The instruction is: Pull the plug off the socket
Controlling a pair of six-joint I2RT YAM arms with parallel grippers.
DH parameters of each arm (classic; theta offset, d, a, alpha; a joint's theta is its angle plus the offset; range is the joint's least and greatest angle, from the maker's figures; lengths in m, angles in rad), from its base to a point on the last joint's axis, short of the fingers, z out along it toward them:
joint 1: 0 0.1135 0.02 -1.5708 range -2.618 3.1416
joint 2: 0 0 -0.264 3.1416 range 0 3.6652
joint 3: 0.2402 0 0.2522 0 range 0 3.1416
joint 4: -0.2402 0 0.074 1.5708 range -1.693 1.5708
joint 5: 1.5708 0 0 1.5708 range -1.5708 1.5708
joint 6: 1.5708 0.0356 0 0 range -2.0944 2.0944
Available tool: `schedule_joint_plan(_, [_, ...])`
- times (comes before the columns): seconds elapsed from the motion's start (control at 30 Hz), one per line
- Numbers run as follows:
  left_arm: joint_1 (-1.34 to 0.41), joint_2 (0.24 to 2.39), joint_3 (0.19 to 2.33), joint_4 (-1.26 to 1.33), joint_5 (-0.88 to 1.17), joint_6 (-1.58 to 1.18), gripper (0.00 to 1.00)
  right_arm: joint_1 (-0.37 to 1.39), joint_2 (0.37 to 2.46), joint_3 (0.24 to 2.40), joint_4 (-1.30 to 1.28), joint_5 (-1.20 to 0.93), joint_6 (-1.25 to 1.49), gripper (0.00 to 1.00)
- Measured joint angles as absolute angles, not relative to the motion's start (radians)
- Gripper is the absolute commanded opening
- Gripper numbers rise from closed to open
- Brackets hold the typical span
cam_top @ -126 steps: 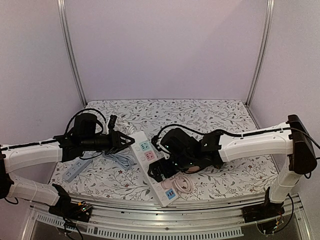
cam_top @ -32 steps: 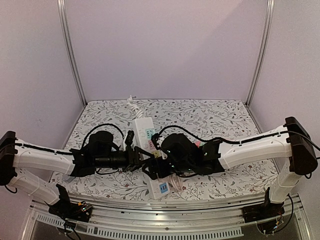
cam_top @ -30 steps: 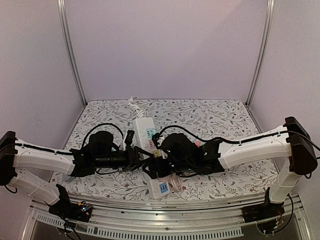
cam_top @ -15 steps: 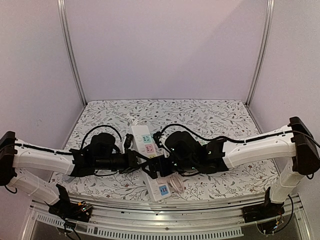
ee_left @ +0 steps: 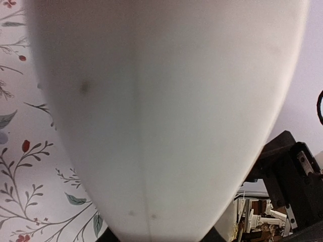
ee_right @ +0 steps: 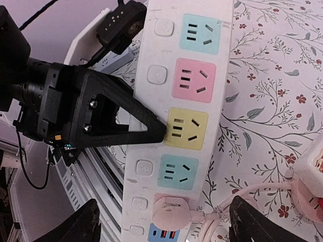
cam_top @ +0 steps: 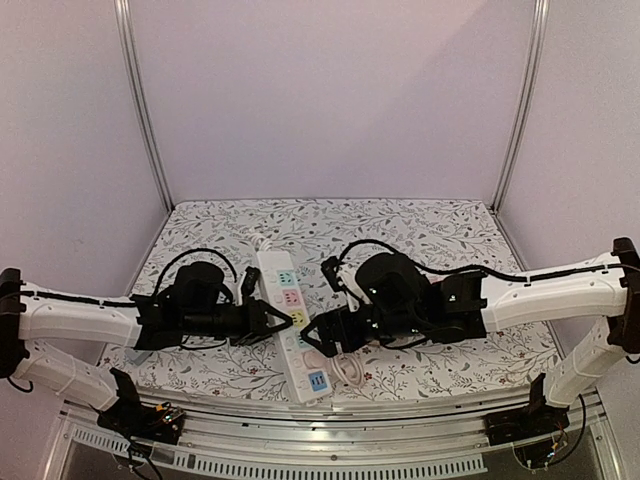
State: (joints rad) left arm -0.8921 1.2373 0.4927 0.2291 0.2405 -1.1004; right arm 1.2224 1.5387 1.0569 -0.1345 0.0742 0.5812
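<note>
The white socket strip (cam_top: 270,272) is held up above the flowered table, with coloured outlets (ee_right: 191,128) along it. A pink plug (ee_right: 172,213) sits in the outlet near the strip's front end, and its pink cable (cam_top: 347,368) coils beside it. My left gripper (cam_top: 268,322) is shut on the strip from the left. One black finger (ee_right: 126,126) lies across the top by the yellow outlet. In the left wrist view the strip's white side (ee_left: 161,111) fills the frame. My right gripper (ee_right: 169,224) hangs open over the plug with a fingertip on each side, apart from it.
My left wrist camera is left of the strip's far end. A white and pink adapter (ee_right: 313,171) sits on the cloth to the right of the strip. The table's front rail (cam_top: 330,425) runs just below the strip.
The left gripper has closed onto the strip, and the strip has shifted a little to the left. The right arm has risen a little, its gripper staying open near the plug.
</note>
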Motion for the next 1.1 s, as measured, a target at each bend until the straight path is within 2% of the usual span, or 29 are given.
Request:
schedule_joint_plan(0.33, [-0.863,1.164,0.492,0.15,0.27,-1.066,0.07,1.232,1.602,1.056,-0.194,0.026,0.556,0.74])
schedule_joint_plan(0.7, [-0.859,1.152,0.492,0.13,0.282,-1.047,0.07,1.232,1.724,1.164,-0.217,-0.032,0.493,0.65])
schedule_joint_plan(1.1, [-0.839,1.149,0.492,0.107,0.286,-1.044,0.06,1.253,1.779,1.187,-0.226,-0.06,0.477,0.59])
